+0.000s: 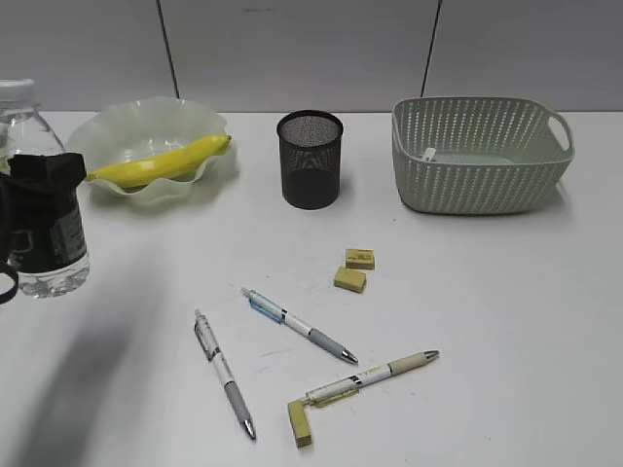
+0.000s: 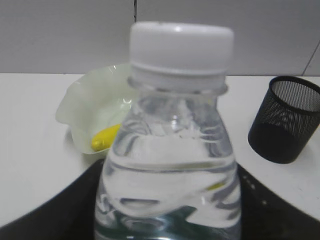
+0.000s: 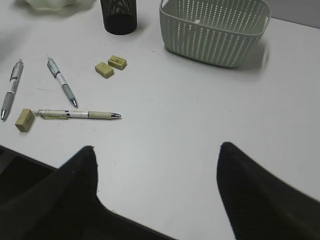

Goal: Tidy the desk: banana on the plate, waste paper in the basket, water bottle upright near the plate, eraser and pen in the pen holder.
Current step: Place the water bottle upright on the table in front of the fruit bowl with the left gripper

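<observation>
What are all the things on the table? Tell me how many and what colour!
banana: one, yellow, lying in the plate
plate: one, pale green, wavy rim, back left
water bottle: one, clear with white cap, upright at far left
pen holder: one, black mesh, back middle
basket: one, sage green, back right, something small and white inside
pens: three, white and grey, front middle
erasers: three, tan, two in the middle, one by a pen's end
desk: one, white
left gripper: black, shut on the water bottle
right gripper: black, open, above bare desk
</observation>
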`<state>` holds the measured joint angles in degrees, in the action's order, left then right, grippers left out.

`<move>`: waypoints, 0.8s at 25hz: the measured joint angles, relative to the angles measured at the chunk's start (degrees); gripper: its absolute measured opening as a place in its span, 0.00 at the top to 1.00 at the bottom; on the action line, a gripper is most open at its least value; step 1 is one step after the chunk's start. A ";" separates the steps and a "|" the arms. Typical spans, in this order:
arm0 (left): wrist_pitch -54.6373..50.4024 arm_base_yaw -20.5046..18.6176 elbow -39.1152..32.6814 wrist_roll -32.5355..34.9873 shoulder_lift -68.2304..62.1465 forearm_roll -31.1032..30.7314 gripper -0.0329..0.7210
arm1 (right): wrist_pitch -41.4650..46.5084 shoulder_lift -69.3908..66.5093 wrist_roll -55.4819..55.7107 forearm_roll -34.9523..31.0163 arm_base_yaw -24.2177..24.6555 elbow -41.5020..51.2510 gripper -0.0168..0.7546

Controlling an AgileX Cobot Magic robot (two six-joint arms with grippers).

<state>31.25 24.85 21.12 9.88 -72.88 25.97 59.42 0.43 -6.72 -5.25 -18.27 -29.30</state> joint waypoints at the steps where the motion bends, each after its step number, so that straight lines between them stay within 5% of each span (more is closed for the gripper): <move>1: 2.18 0.00 0.00 -1.96 -1.18 -1.67 0.30 | 0.00 0.00 0.00 0.00 0.00 0.00 0.22; 6: 16.21 0.00 0.00 -9.39 -10.03 -13.04 0.30 | 0.00 0.00 0.00 0.00 0.00 0.00 0.22; 12: 33.66 0.00 0.24 -11.00 -22.83 -18.35 0.30 | 0.00 0.00 0.00 0.00 0.00 0.00 0.22; 20: 34.24 0.00 3.57 -13.23 -34.33 -21.07 0.30 | 0.00 0.00 0.00 0.00 0.00 0.00 0.22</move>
<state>65.50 24.85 24.68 -3.36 -107.22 4.90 59.42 0.43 -6.72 -5.25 -18.27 -29.30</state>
